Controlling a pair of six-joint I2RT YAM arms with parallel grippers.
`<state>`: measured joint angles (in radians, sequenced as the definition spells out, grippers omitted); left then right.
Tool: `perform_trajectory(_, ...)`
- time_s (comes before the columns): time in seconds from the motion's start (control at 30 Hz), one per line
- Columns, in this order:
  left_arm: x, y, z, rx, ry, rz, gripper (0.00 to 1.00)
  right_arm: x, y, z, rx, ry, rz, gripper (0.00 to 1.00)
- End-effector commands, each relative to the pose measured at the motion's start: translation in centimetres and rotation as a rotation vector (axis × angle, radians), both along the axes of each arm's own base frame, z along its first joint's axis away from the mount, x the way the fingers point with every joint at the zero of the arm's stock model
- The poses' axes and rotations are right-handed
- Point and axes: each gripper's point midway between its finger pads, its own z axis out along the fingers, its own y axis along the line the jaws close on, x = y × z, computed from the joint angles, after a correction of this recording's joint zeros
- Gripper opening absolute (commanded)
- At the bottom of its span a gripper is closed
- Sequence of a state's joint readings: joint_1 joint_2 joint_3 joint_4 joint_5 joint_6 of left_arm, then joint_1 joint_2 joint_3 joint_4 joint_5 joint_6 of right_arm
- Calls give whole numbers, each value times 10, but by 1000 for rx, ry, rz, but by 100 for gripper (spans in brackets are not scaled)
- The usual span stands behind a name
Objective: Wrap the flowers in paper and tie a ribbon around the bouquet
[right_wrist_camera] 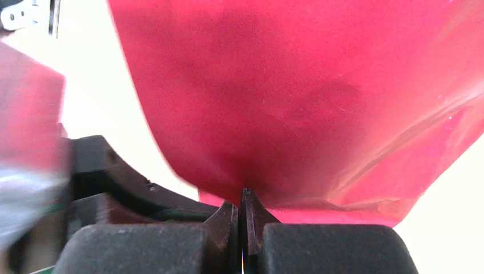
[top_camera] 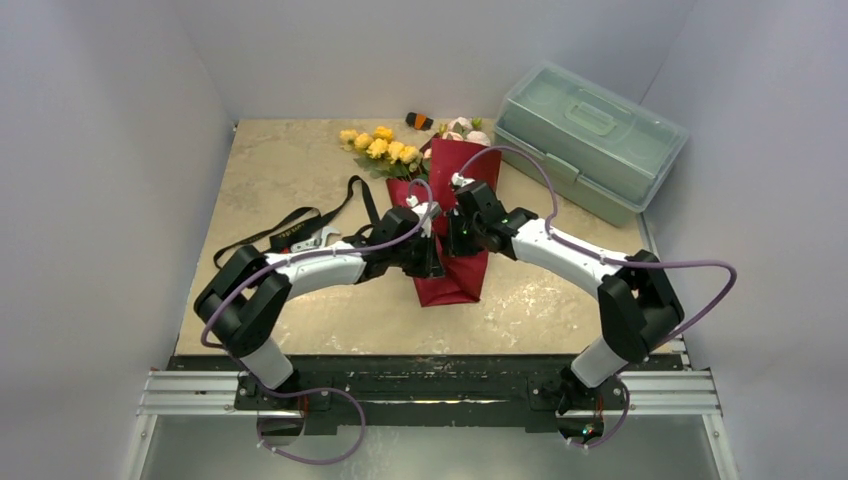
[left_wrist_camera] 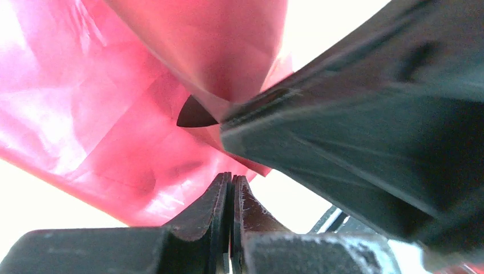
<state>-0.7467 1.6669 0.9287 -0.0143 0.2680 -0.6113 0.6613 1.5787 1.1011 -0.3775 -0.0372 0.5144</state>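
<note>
Most of the stems are hidden. The paper (top_camera: 462, 170) covers them, and the two arms crowd over its middle, so from above I cannot make out either pair of fingertips. Only the heads of the flowers (top_camera: 385, 146) show, beyond the jaws at the paper's far end: one yellow cluster and a few pale blooms, partly cut off by the red sheet.

I count one sheet, one ribbon (top_camera: 300, 222), one lidded box (top_camera: 590, 140) and two arms. The ribbon lies loose on the table (top_camera: 290, 160), off to the left of the left gripper (left_wrist_camera: 233, 185). The box stands beyond and to the right of the right gripper (right_wrist_camera: 244, 200).

The right jaws are pressed together, with the paper's lower edge pinched between their tips. The left jaws are pressed together too. The sheet hangs right at their tips, but I cannot tell whether it is caught there. The right gripper's dark body looms just to the right of them.
</note>
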Motion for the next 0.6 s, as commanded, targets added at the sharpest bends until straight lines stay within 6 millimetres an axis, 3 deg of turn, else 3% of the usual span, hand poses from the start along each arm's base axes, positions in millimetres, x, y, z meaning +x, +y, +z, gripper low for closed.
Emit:
perform_trajectory(0.0,13,4,37,-130,-75,82,0,2,10,-4,13,5,41,0)
perform_trajectory(0.23,26,15,66,-180,-145,164,0,0,19,-27,10,67,70,0)
perform_trajectory(0.43,61,52,89,-153,-215,316,0,0,28,-36,18,101,104,0)
perform_trajectory(0.57,82,60,91,-139,-227,344,0,0,32,-39,30,111,117,19)
